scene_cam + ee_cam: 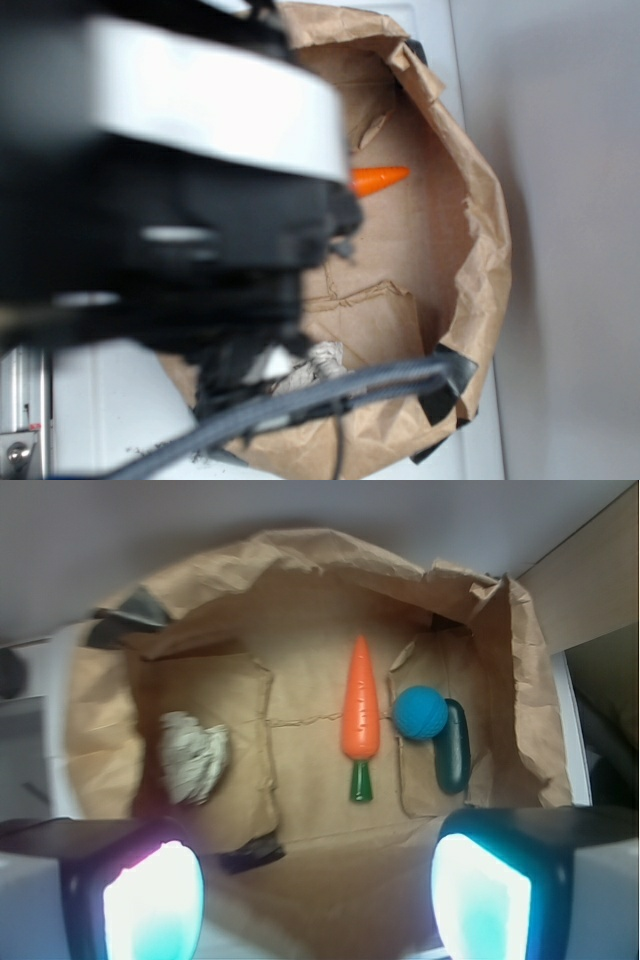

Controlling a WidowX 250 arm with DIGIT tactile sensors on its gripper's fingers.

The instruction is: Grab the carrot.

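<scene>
The carrot (360,712) is glossy orange with a short dark green stem end. It lies on brown paper in the middle of the wrist view, tip pointing away and stem towards me. In the exterior view only the carrot's orange tip (380,179) shows past the arm. My gripper (318,900) hangs high above the paper, short of the stem. Its jaws stand wide apart, and nothing lies between the two glowing pads (152,905).
A round blue ball (420,713) lies just right of the carrot, with a dark green cucumber-shaped toy (454,745) beside it. A grey crumpled wad (193,757) sits at the left. The raised brown paper rim (300,555) rings everything. The blurred arm (170,180) fills the exterior view's left.
</scene>
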